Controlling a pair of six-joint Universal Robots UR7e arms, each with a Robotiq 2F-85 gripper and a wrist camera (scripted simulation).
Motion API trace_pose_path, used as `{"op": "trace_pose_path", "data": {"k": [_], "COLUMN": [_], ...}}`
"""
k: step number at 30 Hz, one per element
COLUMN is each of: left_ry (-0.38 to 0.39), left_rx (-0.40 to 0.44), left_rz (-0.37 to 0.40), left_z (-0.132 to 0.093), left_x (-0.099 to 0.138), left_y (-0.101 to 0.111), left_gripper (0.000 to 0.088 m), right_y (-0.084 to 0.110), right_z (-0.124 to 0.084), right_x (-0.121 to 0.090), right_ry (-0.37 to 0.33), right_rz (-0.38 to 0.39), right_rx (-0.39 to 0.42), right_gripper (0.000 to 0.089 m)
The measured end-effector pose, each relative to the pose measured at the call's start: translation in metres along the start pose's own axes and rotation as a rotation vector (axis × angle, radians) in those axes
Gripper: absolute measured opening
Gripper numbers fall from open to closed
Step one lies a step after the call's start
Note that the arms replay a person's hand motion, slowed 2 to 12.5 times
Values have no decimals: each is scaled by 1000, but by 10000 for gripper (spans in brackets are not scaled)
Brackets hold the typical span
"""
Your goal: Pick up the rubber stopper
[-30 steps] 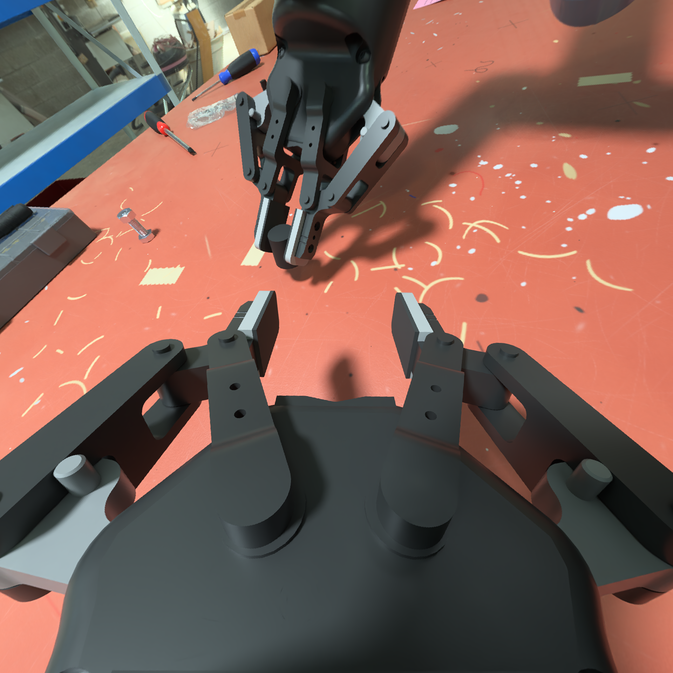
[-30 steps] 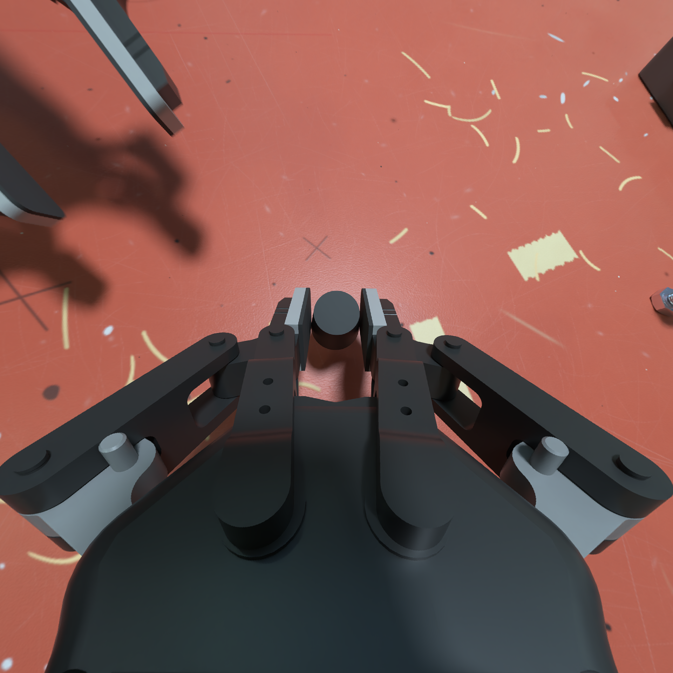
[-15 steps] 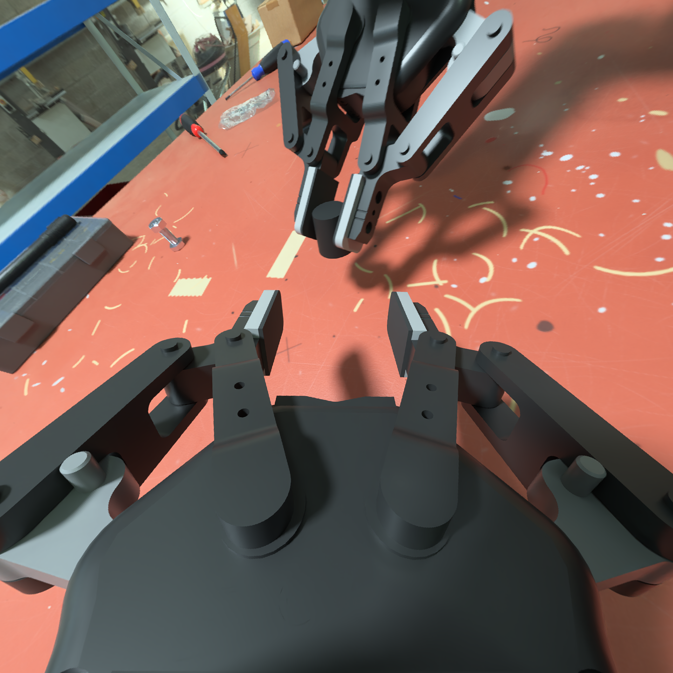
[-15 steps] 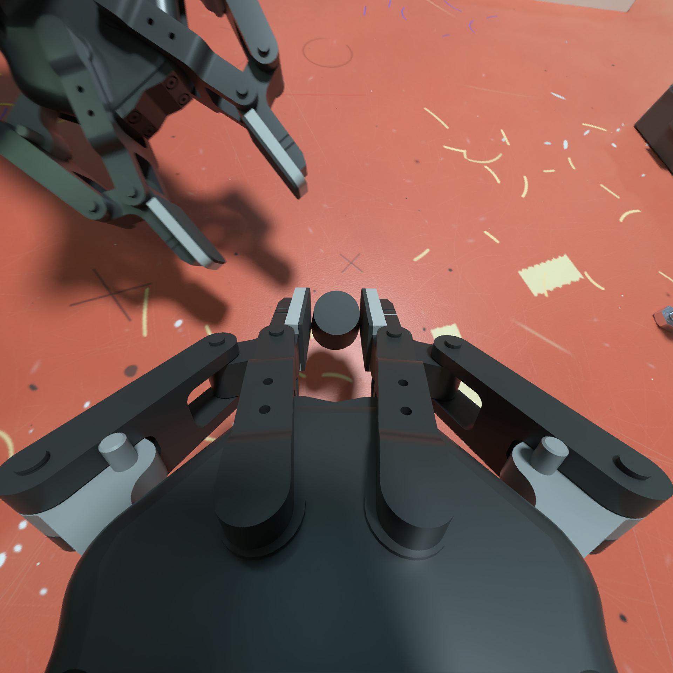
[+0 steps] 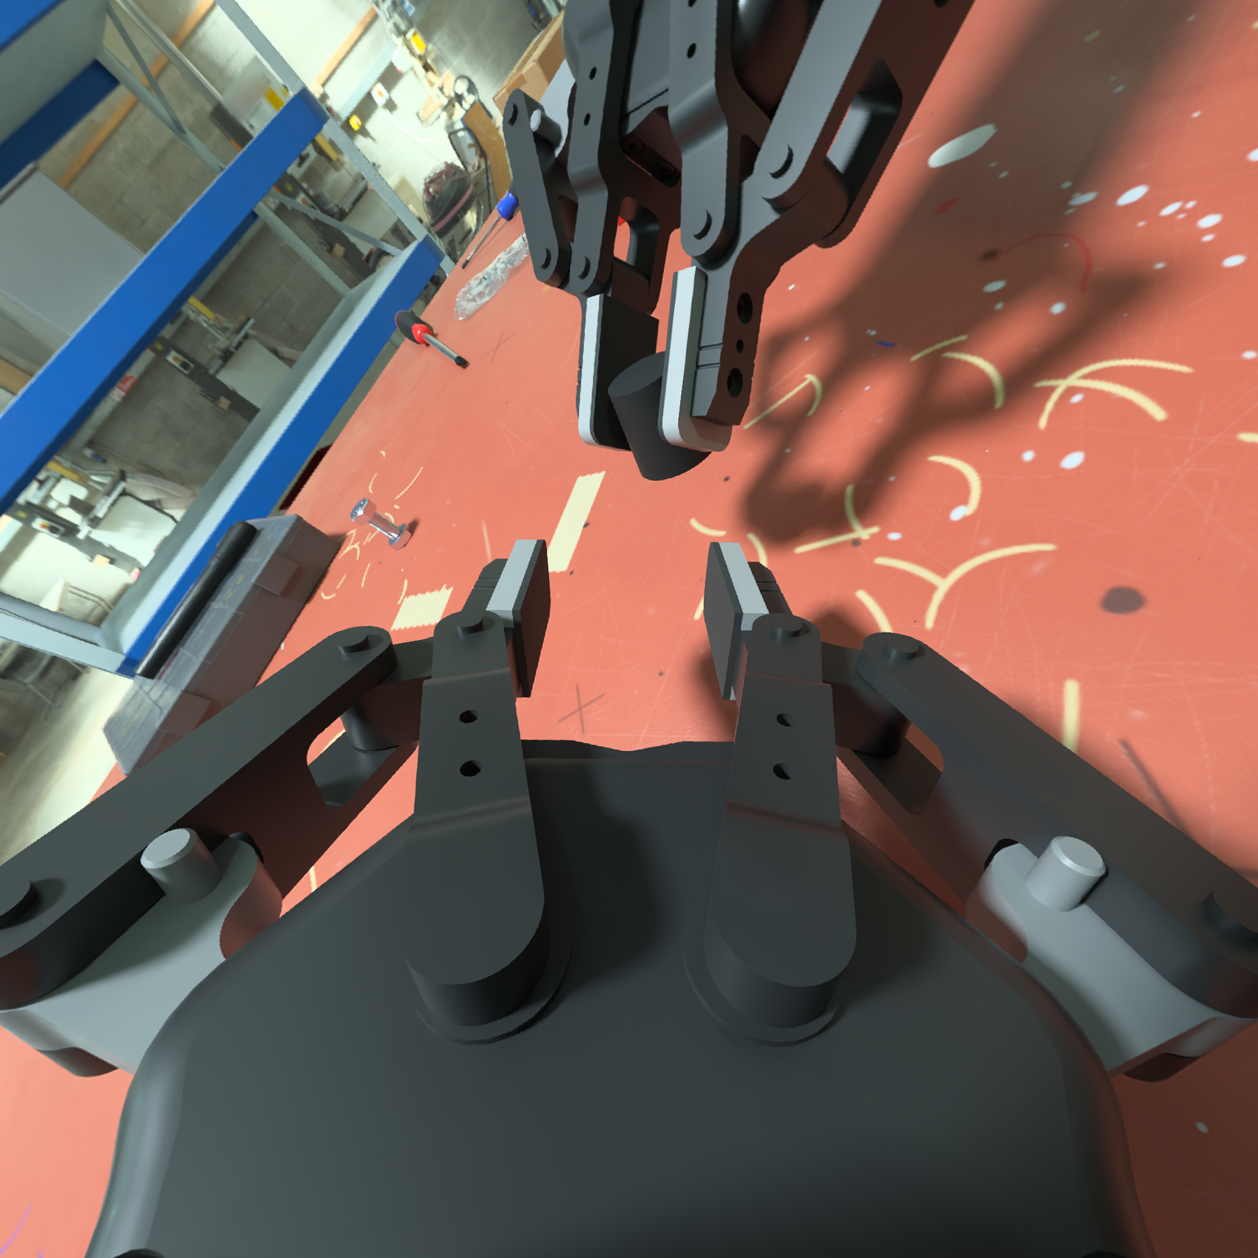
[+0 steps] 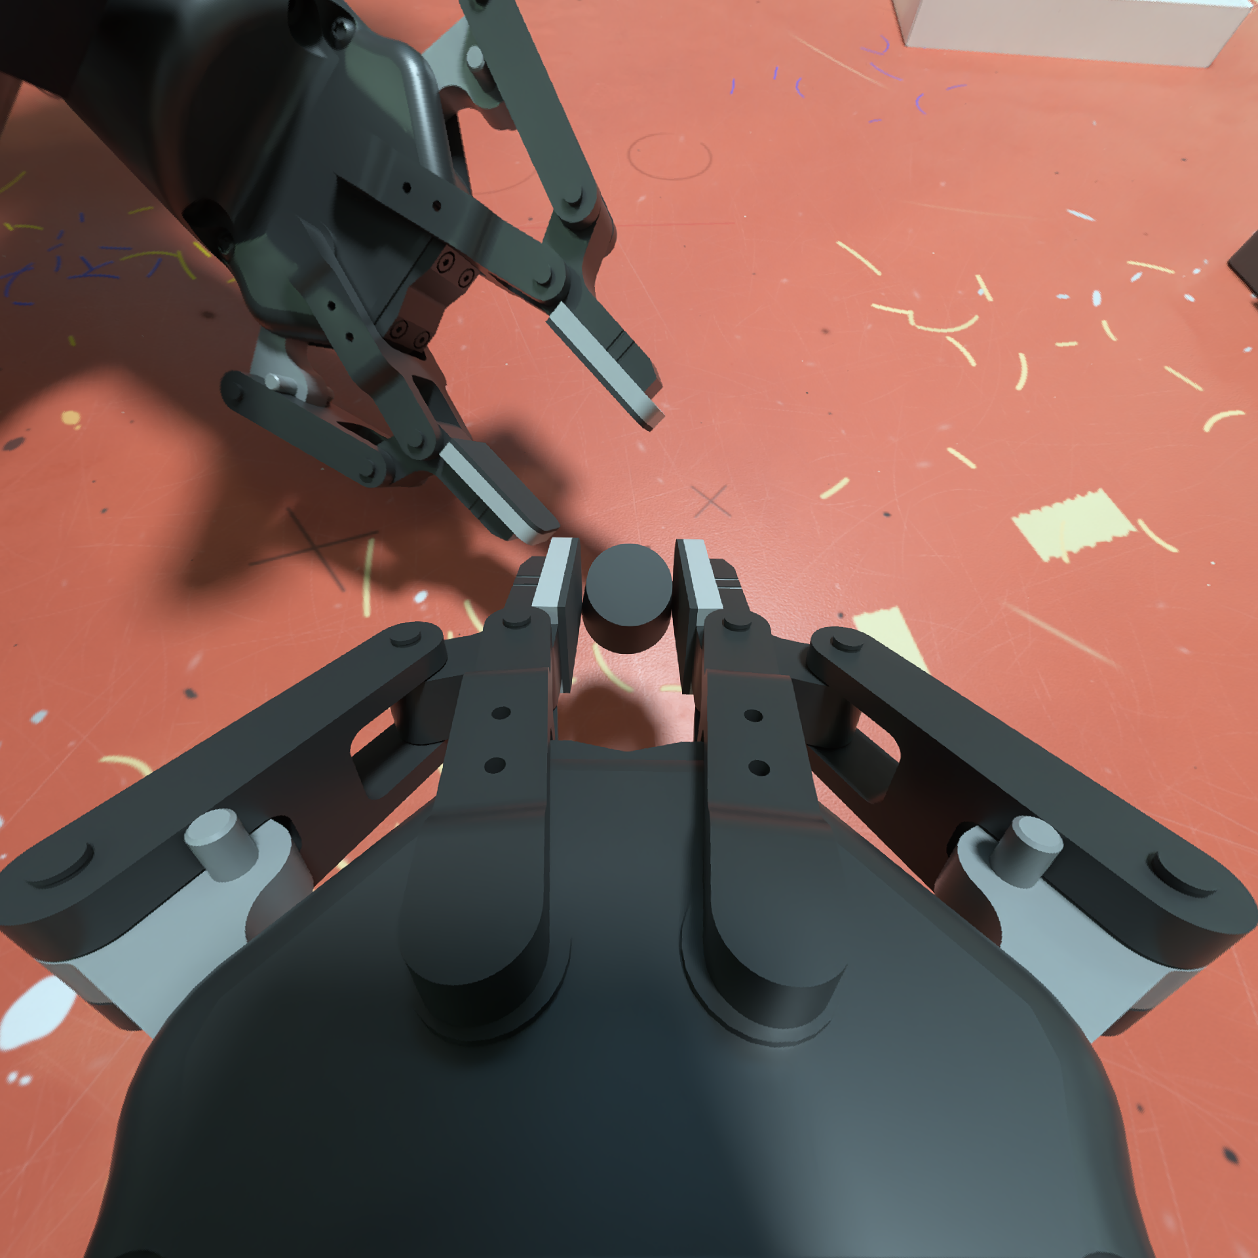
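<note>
Stopper pinched btwn right end effector pads, off the surface; looks light, grippy, held by its sides. Left end effector wide open, empty.

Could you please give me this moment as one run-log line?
right gripper: shut on rubber stopper, lifted off table | left gripper: open, empty

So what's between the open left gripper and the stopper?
Nothing: in the left wrist view, only bare red tabletop separates the left gripper from the dark cylindrical rubber stopper.
</note>
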State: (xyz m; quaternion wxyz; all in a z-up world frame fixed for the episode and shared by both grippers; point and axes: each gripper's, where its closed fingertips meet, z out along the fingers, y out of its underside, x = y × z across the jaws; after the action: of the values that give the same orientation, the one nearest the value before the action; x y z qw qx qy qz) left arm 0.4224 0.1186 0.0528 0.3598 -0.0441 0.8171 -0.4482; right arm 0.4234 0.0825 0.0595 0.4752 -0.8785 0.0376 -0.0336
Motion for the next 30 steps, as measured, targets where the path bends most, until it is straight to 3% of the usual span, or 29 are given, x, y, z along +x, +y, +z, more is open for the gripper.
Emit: {"op": "trace_pose_path", "data": {"k": [16,22,30], "left_ry": [-82,-108,-80], "left_rx": [61,88,124], "left_rz": [225,301,357], "left_z": [9,10,13], "left_x": [5,5,15], "left_y": [-11,-14,-18], "left_gripper": [337,247,115], "right_y": [9,13,15], "right_z": [-5,-5,-4], "right_x": [-7,-10,-13], "right_ry": [-38,-54,-80], "right_rz": [35,46,58], "right_rx": [7,5,13], "right_gripper": [244,244,244]}}
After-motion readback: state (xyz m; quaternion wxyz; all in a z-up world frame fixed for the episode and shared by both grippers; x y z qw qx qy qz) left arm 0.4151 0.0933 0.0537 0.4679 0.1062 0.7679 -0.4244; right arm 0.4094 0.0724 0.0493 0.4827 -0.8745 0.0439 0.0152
